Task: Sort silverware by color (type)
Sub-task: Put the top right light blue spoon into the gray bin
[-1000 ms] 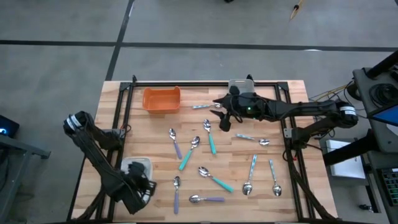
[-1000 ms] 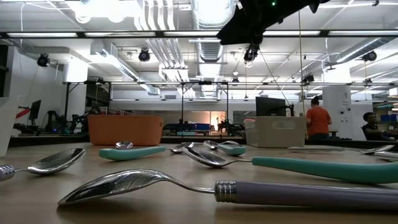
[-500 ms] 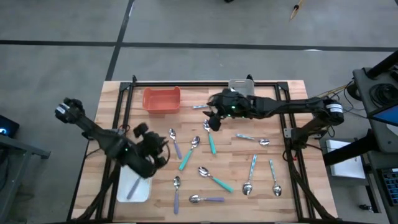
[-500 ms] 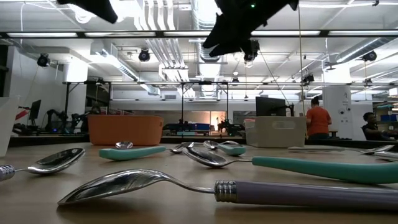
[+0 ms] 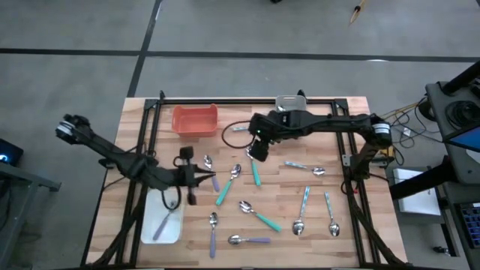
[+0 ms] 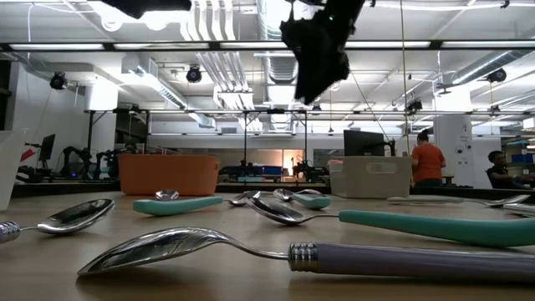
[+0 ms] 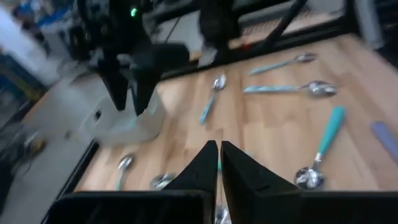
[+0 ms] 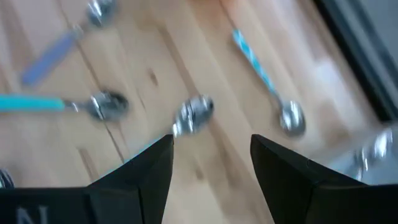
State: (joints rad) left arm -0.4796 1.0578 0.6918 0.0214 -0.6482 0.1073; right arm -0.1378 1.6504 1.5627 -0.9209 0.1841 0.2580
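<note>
sorted: one lavender spoon (image 5: pixel 159 228) in the white tray (image 5: pixel 172 234) (maybe more elsewhere)
left: many spoons beside it on the table (image 5: pixel 330 135)
left hand (image 5: pixel 201 178): closed, empty
right hand (image 5: pixel 256 151): half open, empty

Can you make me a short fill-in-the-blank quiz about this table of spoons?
1. The left gripper has its fingers ____.
2. The right gripper has its fingers ____.
3. The tray at the table's far edge, left of the grey one, is coloured ____.
4. The white tray holds one spoon with a ____ handle.

Missing words: shut; half open; orange; purple
</note>
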